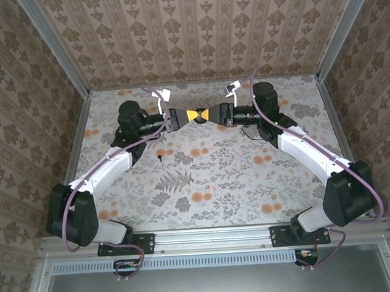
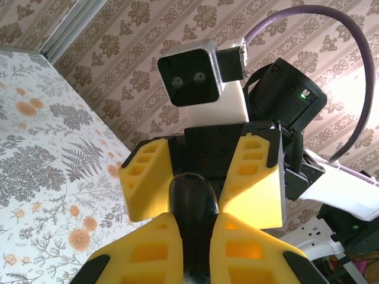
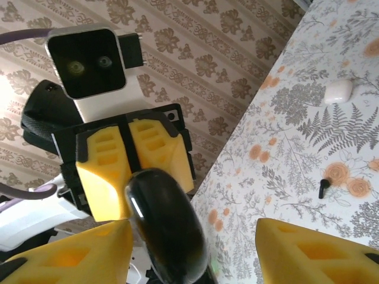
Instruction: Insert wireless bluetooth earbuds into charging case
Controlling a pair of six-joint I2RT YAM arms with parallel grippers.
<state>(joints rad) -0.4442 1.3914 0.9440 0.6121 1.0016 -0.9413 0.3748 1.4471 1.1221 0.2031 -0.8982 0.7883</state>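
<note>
The charging case (image 2: 192, 207) is a glossy black, rounded oval with a smooth shell that catches a bright streak of light. It is held off the floral desk (image 1: 216, 177), above its far middle, where the two tools meet tip to tip. The left tool (image 1: 191, 115) has its yellow fingers (image 2: 142, 254) pressed onto the case from both sides, pinching it. The right tool (image 1: 211, 114) faces it with its fingers (image 3: 314, 254) spread wide. In the right wrist view the case sits close against one of them, with a clear gap to the other. One earbud (image 3: 323, 188) lies on the desk as a tiny black piece, a short stem with a thicker end, dark against the leaf and flower print. It is well apart from the case and nearer the arm bases, on the left arm's side. A small white rounded object (image 3: 337, 92) also rests on the desk, apart from the earbud. Both arms rise from the near corners, lean inward over the desk and bend at the elbows. Their wrists lie roughly level and point at each other.
</note>
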